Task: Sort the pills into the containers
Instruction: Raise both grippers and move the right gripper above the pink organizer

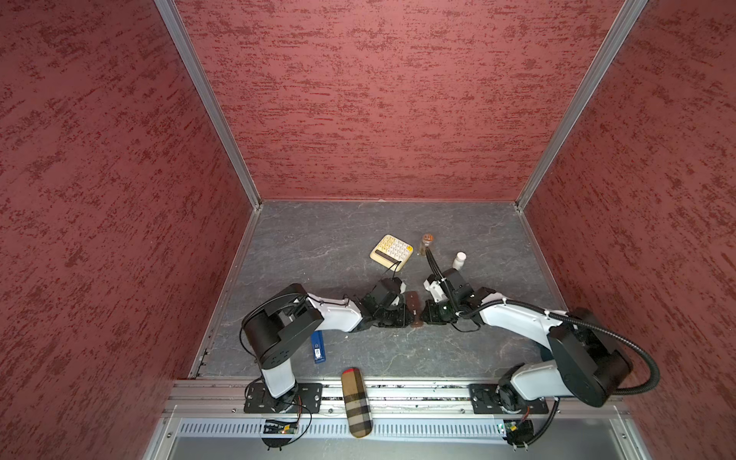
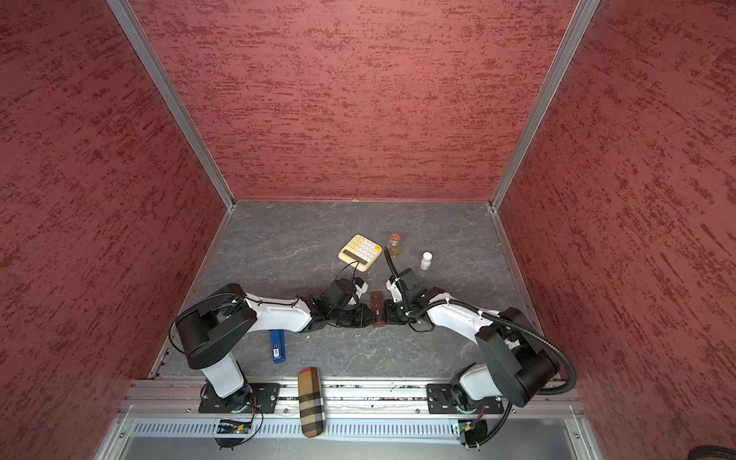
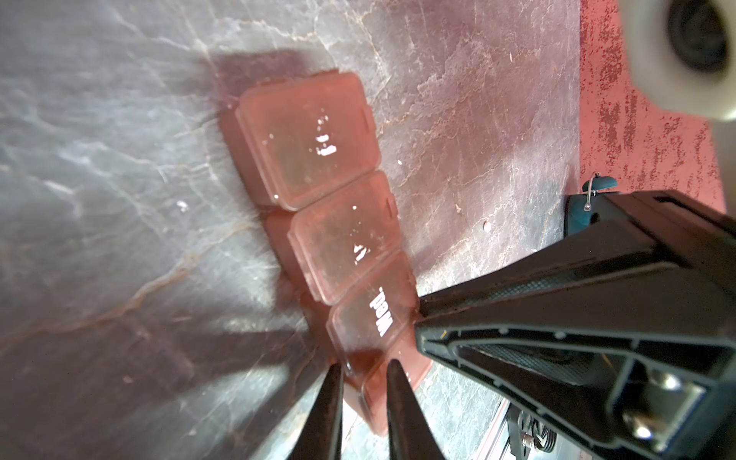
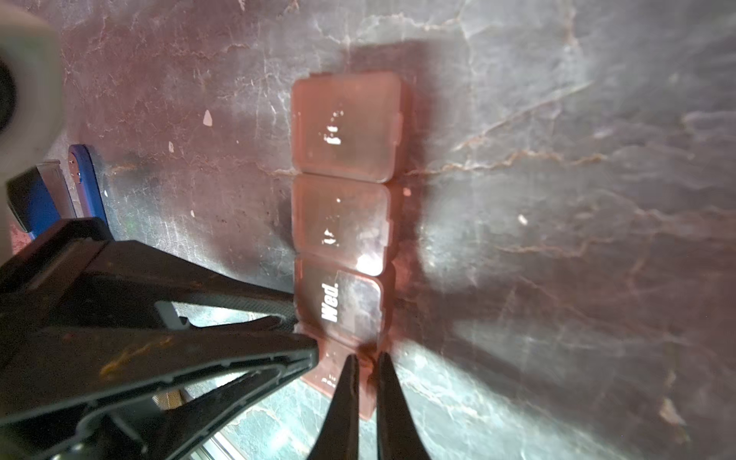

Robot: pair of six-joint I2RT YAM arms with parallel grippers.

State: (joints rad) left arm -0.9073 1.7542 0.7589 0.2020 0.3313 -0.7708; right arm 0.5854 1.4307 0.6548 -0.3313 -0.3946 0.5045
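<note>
Box (image 1: 414, 308): middle of desk (image 1: 318, 247), long axis 12–6, between our hands.
L hand (image 3: 364, 368): part open at box rim, at box's 9.
R hand (image 4: 367, 359): nipped onto rim, at 3.
Pills: unsure; pale specks (image 4: 207, 117) by box.
Risk: we reckon thin rim could slip out; box skids or tilts, specks scatter.
Text: "Wed." on one lid (image 4: 350, 306); others worn off.

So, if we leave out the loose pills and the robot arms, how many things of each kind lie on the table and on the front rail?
bottles: 2 (amber bottle, white bottle)
calculator: 1
pill box: 1
blue stapler: 1
checked case: 1
teal object: 1
Total: 7
</note>
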